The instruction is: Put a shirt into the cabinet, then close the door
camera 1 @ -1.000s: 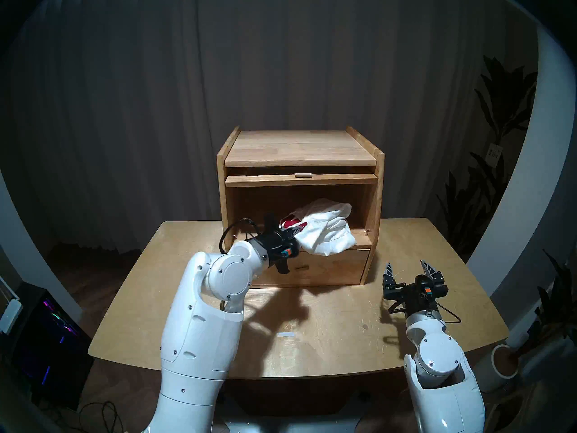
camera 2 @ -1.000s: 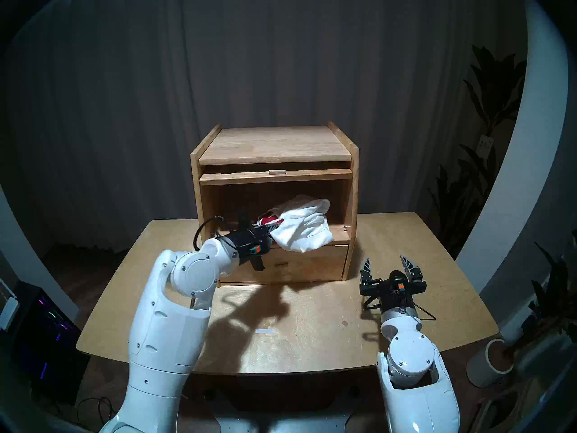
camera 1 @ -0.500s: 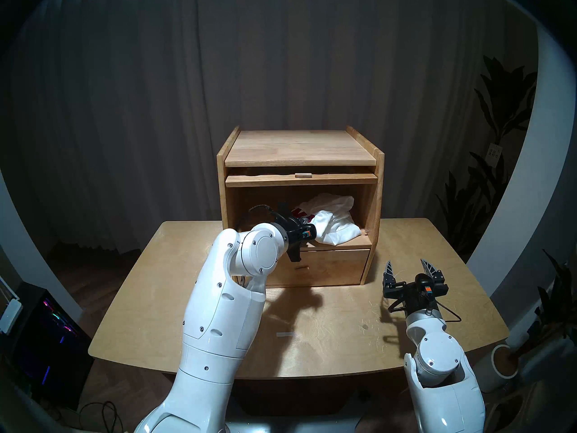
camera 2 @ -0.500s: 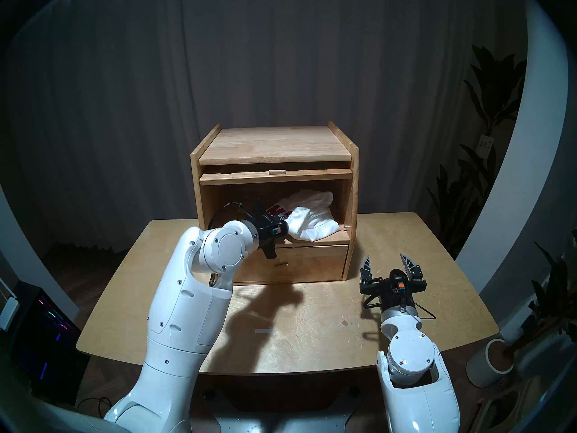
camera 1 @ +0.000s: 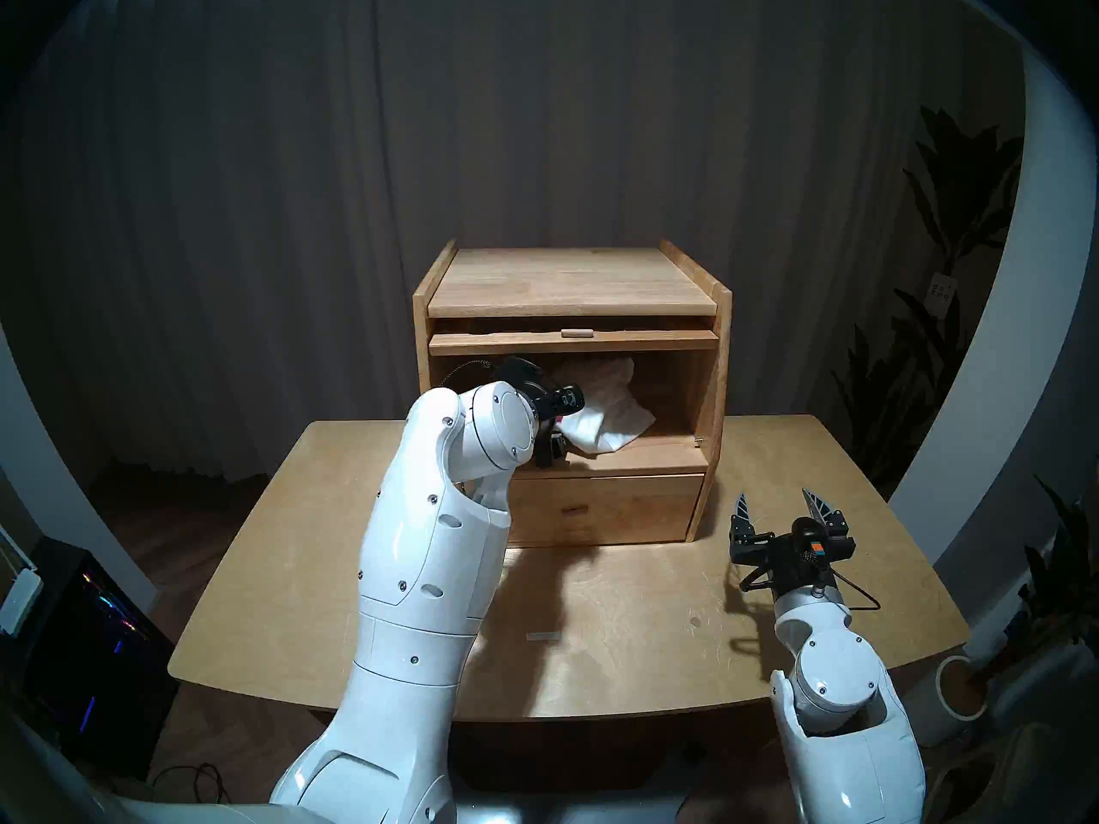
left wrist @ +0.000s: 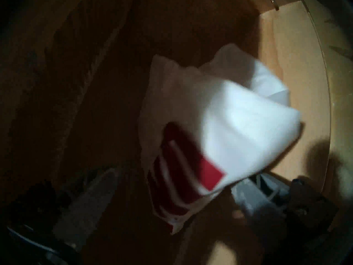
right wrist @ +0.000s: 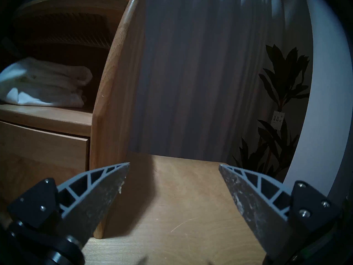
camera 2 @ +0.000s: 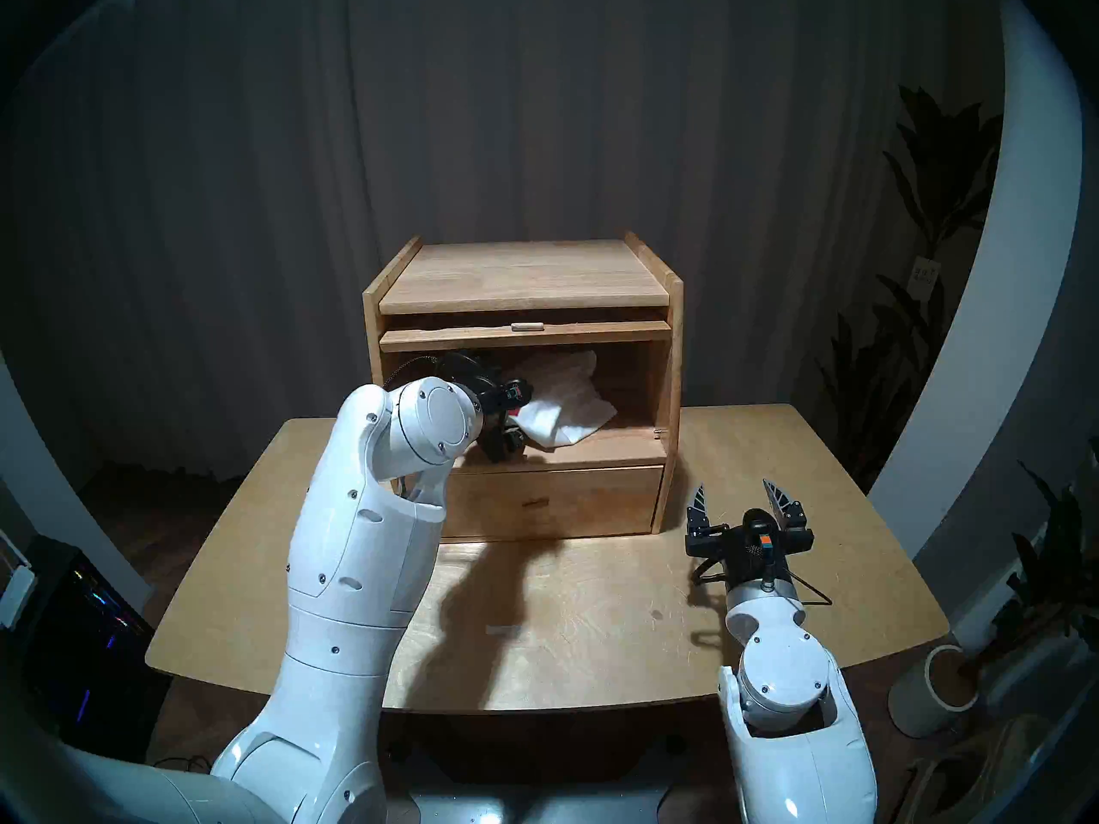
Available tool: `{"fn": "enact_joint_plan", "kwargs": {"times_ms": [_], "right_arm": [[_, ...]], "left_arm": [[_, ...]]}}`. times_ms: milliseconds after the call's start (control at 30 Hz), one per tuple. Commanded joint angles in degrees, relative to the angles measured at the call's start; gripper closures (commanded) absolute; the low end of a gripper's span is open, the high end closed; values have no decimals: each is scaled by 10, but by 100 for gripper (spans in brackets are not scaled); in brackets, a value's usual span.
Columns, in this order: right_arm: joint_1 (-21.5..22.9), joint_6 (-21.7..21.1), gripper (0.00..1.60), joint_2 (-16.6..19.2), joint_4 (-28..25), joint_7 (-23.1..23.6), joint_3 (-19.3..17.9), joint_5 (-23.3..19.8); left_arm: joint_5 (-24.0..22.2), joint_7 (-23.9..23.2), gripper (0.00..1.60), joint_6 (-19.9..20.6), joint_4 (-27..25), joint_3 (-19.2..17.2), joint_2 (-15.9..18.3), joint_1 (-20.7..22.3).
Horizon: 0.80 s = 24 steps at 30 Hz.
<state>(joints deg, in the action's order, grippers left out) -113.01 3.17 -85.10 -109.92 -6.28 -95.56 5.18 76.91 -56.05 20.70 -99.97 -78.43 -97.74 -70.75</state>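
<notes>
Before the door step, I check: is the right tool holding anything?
No, the right tool is open and empty above the table.

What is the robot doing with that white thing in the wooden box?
The robot's left arm is reaching into the open cabinet and tucking a white shirt with red print onto the shelf above the drawer. In the blurry wrist view its left claw seems spread wide, with the shirt lying between the fingers. The door is slid up under the cabinet's top, not closed yet. The right claw hangs open over the table, holding nothing.
</notes>
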Motion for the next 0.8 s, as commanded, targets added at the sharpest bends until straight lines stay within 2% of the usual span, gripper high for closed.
{"fn": "enact_joint_plan", "kwargs": {"times_ms": [0,67,133,300,767], "right_arm": [[-3,6,0,1,-23,1,2,2],[-4,6,0,1,-26,1,2,2],[-4,6,0,1,-26,1,2,1],[-3,4,0,1,-22,1,2,1],[-2,3,0,1,-17,0,2,1]], "left_arm": [[71,-33,0,69,-27,10,-9,38],[96,-54,0,83,-54,32,-9,18],[99,-55,0,84,-63,46,-5,8],[99,-94,0,79,-98,84,15,-24],[107,-134,0,65,-206,130,42,-74]]}}
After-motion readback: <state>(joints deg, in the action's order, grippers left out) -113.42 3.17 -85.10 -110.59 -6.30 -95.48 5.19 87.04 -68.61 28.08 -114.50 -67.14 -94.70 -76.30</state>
